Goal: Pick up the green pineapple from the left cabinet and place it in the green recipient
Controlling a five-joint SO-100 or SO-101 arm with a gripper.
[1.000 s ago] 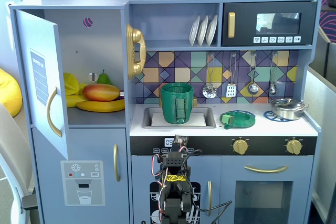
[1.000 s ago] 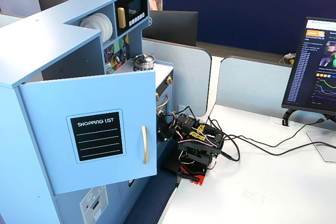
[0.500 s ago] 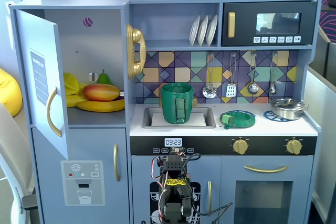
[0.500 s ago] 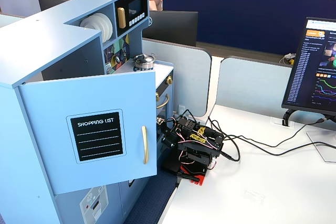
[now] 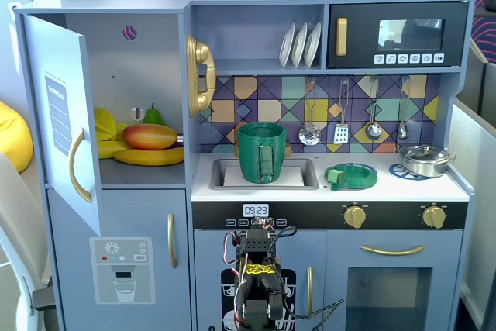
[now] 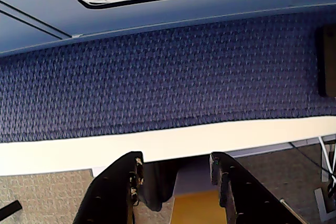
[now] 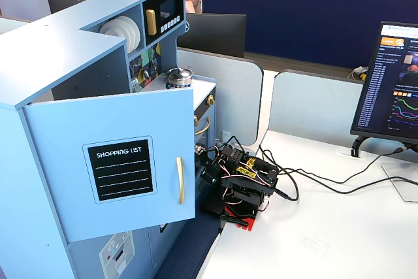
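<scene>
The left cabinet (image 5: pixel 116 52) stands with its door (image 5: pixel 58 114) swung open; the door also shows in a fixed view (image 7: pixel 124 161). Inside lie a mango (image 5: pixel 149 136), bananas (image 5: pixel 147 156) and a dark green pear (image 5: pixel 153 115). I see no green pineapple; it is hidden or out of view. The tall green recipient (image 5: pixel 261 153) stands in the sink. My arm (image 5: pixel 256 277) is folded low in front of the kitchen, also seen from the side in a fixed view (image 7: pixel 238 184). In the wrist view my gripper (image 6: pixel 176 161) is open and empty, pointing at blue carpet.
A flat green dish (image 5: pixel 350 176) and a metal pot (image 5: pixel 424 159) sit on the counter. The black microwave (image 5: pixel 397 35) is at the upper right. A white desk (image 7: pixel 326 233) with cables and a monitor (image 7: pixel 392 83) lies beside the arm.
</scene>
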